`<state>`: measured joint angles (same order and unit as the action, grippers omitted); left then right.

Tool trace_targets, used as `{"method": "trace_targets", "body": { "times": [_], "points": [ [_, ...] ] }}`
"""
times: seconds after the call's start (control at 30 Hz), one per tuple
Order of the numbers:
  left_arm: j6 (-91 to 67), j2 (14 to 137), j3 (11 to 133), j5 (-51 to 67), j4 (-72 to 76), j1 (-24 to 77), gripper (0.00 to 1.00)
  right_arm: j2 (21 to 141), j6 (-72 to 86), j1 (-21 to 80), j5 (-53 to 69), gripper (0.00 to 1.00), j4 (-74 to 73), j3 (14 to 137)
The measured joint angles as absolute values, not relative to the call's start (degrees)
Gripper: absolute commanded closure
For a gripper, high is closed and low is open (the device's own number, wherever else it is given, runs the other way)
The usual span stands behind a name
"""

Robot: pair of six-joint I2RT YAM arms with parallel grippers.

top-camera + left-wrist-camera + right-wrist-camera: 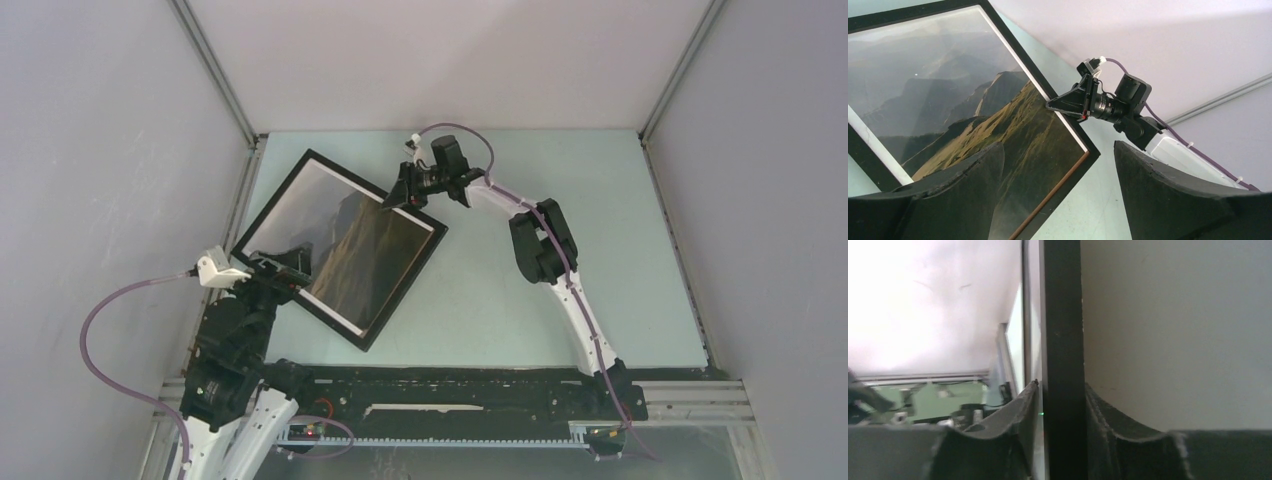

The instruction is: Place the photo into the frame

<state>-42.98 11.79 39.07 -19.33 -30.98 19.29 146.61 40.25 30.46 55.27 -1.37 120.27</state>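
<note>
Right claw [1062,390] opening around the frame [272,203] edge — left claw [1058,150] spread above the photo [948,100]

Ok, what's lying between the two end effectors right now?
The photo inside the frame spans the stretch between left end effector and right end effector, top view.

White arm links [585,320], bulky black joints [540,245], purple cables [84,345], black textured jaws

top camera looks down; both wrist cameras closely face the frame [1062,340].
</note>
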Motion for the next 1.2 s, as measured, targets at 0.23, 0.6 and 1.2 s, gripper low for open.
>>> {"method": "trace_targets", "body": {
  "times": [0.23, 0.6, 1.2],
  "points": [
    [-42.8, 12.1, 39.1, -19.4, -30.6, 19.3, 0.14, 146.6, 26.8, 30.5, 38.2, 0.2, -20.2, 126.5],
    [-39.3, 12.7, 39.1, -20.0, -30.8, 19.3, 0.12, 114.8, 11.7, 32.6, 2.5, 0.14, -44.3, 110.4],
    [-29.5, 17.4, 48.3, -20.4, -31.7, 19.3, 0.11, 40.7, 12.5, 32.2, 0.1, 0.0, -48.9, 75.7]
  ]
}}
